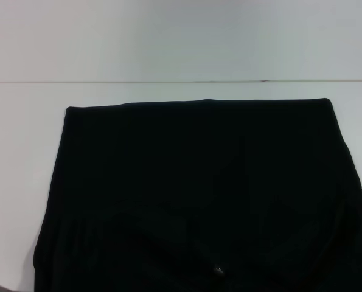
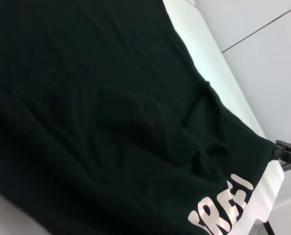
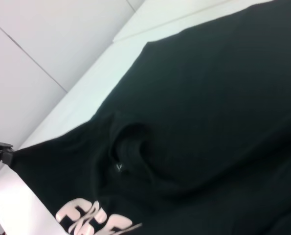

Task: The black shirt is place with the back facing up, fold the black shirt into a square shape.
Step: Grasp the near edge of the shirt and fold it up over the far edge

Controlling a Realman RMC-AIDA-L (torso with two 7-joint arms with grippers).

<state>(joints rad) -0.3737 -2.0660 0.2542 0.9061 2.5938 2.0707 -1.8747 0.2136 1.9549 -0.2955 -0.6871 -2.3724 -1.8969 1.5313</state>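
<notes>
left gripper [image 3: 8, 152] clenched on one corner of black soft fabric T-shirt [image 1: 199, 182] | right gripper [image 2: 278, 151] clenched on other corner | shirt spread on white table [image 1: 22, 158], near edge lifted, white lettering [image 2: 223, 205] showing | risk: uneven pull or slipped corner skews fold

text: partial white "FRE" lettering | on: black shirt [image 3: 209, 112] | seen in both wrist views
</notes>
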